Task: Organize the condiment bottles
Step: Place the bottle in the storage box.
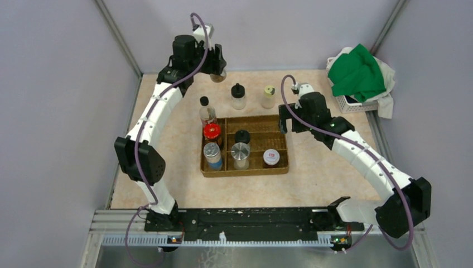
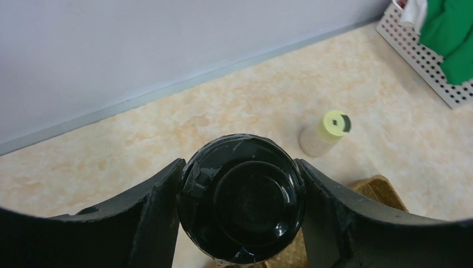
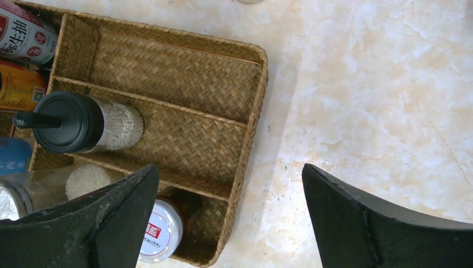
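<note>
I see left pincer (image 2: 240,166) clamped on black-lidded round jar (image 2: 242,201), over back of beige marbled desk (image 2: 167,128). Right pincer (image 3: 228,176) gaping wide, nothing held, over right edge of brown woven divided tray (image 3: 178,84).

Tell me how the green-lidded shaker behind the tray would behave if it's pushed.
The shaker stands tall and narrow, so a push near its lid would probably tip it. Its round body would likely roll afterwards. Its sides look smooth, maybe slippery.
</note>
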`<state>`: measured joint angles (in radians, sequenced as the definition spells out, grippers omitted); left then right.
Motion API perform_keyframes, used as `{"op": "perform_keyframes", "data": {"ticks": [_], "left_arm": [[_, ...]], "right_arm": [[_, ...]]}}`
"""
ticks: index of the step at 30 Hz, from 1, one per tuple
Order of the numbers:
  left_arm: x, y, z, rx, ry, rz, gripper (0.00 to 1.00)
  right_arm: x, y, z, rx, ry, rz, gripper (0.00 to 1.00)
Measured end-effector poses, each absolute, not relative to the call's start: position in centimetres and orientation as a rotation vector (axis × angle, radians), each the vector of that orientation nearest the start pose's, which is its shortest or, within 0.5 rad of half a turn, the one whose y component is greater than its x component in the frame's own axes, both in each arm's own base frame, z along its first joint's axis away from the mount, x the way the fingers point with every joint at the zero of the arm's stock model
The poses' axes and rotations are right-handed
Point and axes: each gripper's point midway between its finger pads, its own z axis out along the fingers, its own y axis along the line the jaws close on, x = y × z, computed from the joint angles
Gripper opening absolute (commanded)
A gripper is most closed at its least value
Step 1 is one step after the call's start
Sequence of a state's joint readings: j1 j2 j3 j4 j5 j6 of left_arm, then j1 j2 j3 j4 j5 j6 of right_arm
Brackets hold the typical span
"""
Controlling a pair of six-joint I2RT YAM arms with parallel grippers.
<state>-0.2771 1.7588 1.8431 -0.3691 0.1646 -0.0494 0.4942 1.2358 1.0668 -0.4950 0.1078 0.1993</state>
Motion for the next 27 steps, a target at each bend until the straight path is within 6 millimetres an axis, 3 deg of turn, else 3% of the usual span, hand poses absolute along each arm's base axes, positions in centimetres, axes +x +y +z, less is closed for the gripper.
{"op": "perform_keyframes", "data": {"ticks": [15, 20, 27], "left_arm": [[43.2, -29.0, 31.6, 0.614, 1.910, -0.528, 0.56], [41.5, -29.9, 29.0, 0.646, 1.962, -0.523, 0.56], [39.9, -29.3, 23.1, 0.644, 2.097, -0.486, 0.55]], "right_arm": [[30.5, 15.2, 20.8, -0.251, 2.210, 0.268, 0.98], [30.2, 15.1, 21.3, -0.247, 2.197, 0.273, 0.98], [29.8, 14.9, 21.1, -0.248, 2.202, 0.272, 0.98]]}}
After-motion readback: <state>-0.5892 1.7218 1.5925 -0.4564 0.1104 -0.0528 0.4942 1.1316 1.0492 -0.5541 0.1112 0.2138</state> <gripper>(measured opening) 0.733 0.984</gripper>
